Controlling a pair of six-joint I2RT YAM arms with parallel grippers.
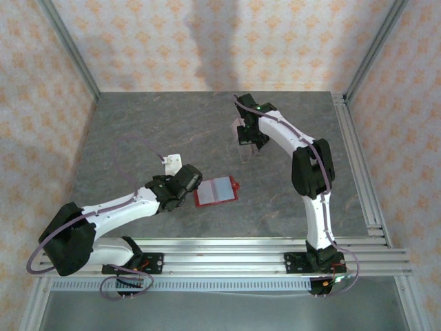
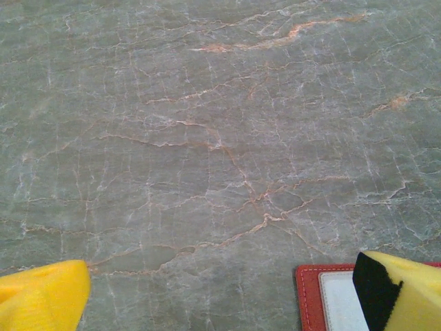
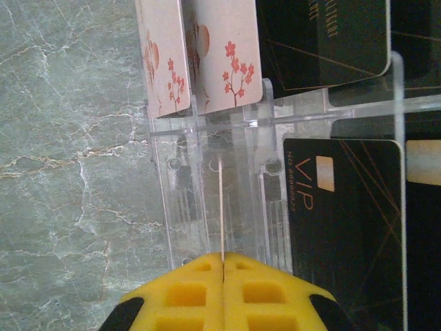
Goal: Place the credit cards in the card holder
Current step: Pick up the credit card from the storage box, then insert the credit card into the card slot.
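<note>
Black card lettered "VIP" (image 3: 344, 227), pink blossom-printed cards (image 3: 224, 55), in clear acrylic stand (image 3: 180, 207); my right fingers (image 3: 222, 289) clamp a thin card (image 3: 221, 207); my left fingers (image 2: 41, 300) apart.

- 2 pale blossom cards (image 3: 227, 55) + 1 thin card (image 3: 222, 207), edge-on, showing.
- Min. 2 black cards (image 3: 344, 234) standing in 1 clear rack (image 3: 179, 207).
- 1 red wallet (image 1: 216, 191) lying open.

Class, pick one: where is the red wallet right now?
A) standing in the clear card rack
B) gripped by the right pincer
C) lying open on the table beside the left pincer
C: the red wallet lies open and flat on the table, right beside the open left pincer; the right pincer is shut on a thin credit card instead.
</note>
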